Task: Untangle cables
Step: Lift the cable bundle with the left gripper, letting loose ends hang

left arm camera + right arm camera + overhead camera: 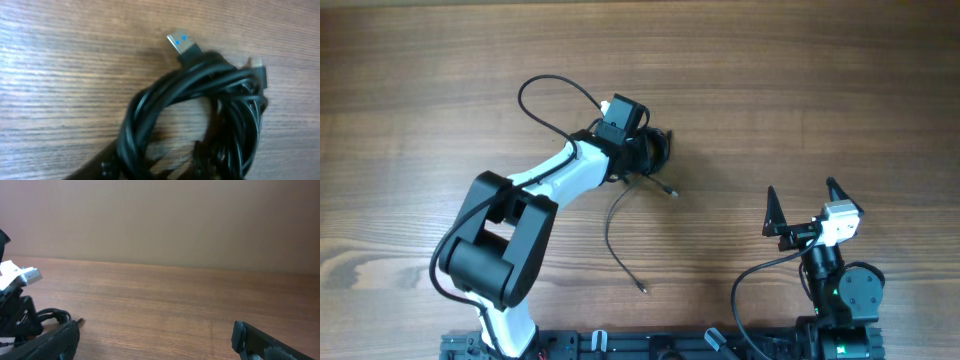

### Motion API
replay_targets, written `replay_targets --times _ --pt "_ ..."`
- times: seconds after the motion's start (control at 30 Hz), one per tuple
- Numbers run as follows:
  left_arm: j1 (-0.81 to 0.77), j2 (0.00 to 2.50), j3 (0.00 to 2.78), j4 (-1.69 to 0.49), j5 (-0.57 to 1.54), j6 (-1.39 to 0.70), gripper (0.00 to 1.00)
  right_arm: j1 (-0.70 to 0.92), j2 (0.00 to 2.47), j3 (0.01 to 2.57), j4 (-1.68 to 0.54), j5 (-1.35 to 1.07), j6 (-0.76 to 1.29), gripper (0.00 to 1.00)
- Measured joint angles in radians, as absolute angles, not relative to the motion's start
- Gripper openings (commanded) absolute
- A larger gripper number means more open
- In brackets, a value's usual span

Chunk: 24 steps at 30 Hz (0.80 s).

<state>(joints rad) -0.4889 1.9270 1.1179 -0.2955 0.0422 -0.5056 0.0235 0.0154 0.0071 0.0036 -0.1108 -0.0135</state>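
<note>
One cable bundle (662,146), black, coiled in a tight knot on the wood-grain worktop (800,80). It lies mid-table, partly under the left end effector (640,150).

One loose strand (610,232) leaves the knot and runs toward the robot's base in a shallow bow. Its long axis is far-to-near, with a small plug at the near tip.

Only the left wrist view shows a silvery USB plug (183,43) (two blue marks on its face), which sticks out of the coils toward the frame's upper left.

Left end effector: over the bundle; its fingers are partly open; I cannot tell whether it grips anything.

Right end effector (801,195): fingers (52,341) spread wide, holding nothing, well apart from the cables. Its wrist view catches the bundle low at the left edge.
</note>
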Motion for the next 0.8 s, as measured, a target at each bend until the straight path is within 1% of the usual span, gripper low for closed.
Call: replay_targets --times 0.2,0.27,0.43,0.5,0.57,0.67,0.8 --pt "-0.476 1.93 1.118 -0.308 0.055 -0.49 0.04 0.023 0.015 0.007 0.004 -0.111 -0.014 1.0" --pt "-0.455 1.903 1.117 -0.351 0.054 -0.491 0.04 0.023 0.015 0.007 0.004 -0.111 -0.014 1.0" --pt "-0.373 1.644 1.117 -0.445 0.05 -0.546 0.04 0.023 0.015 0.007 0.004 -0.111 -0.014 1.0" --pt "-0.361 1.52 1.121 -0.511 0.035 -0.639 0.04 0.023 0.015 0.007 0.004 -0.111 -0.014 1.0" --pt "-0.36 1.457 1.123 -0.568 0.019 -0.725 0.04 0.023 0.015 0.007 0.004 -0.111 -0.014 1.0" --pt "-0.36 1.411 1.125 -0.688 0.004 -0.881 0.04 0.023 0.015 0.007 0.004 -0.111 -0.014 1.0" --pt "-0.36 1.36 1.124 -0.81 -0.005 -0.98 0.04 0.023 0.015 0.007 0.004 -0.111 -0.014 1.0"
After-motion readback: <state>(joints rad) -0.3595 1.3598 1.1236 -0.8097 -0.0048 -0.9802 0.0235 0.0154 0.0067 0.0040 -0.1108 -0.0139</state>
